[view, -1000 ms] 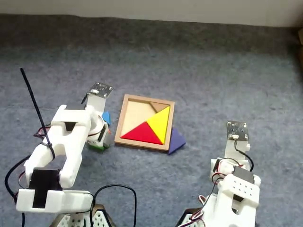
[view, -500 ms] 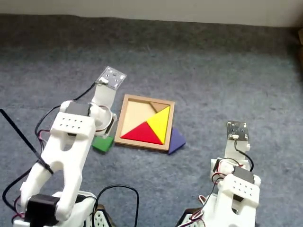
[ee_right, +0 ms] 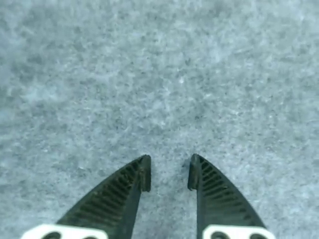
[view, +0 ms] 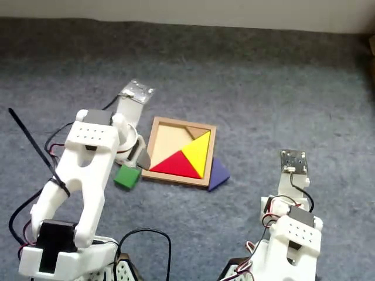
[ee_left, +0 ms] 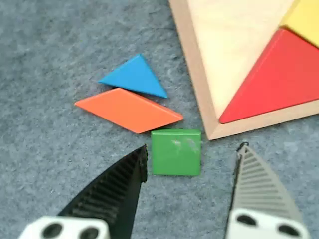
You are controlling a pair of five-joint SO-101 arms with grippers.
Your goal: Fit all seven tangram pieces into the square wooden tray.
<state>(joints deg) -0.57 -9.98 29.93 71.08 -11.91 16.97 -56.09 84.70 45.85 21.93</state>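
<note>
The square wooden tray [view: 153, 136] lies mid-table with a red triangle [view: 174, 165] and a yellow triangle [view: 198, 152] inside it. A purple piece [view: 219, 173] pokes out under the tray's near right corner. A green square [view: 126, 177] sits on the carpet by the near left corner. My left gripper [ee_left: 192, 148] hangs open over the green square [ee_left: 176, 152], one finger to each side, not touching it. Beyond it lie an orange parallelogram [ee_left: 128, 110] and a blue triangle [ee_left: 135, 77], beside the tray rim [ee_left: 197, 74]. My right gripper [ee_right: 169, 159] is open over bare carpet.
Grey carpet covers the table. The right arm [view: 291, 225] stands at the near right, well clear of the tray. A wall edge runs along the far side. A black cable [view: 35, 149] sticks out from the left arm.
The left arm has swung and lifted, uncovering the green square, which it half hid a second ago. The right arm has kept still.
</note>
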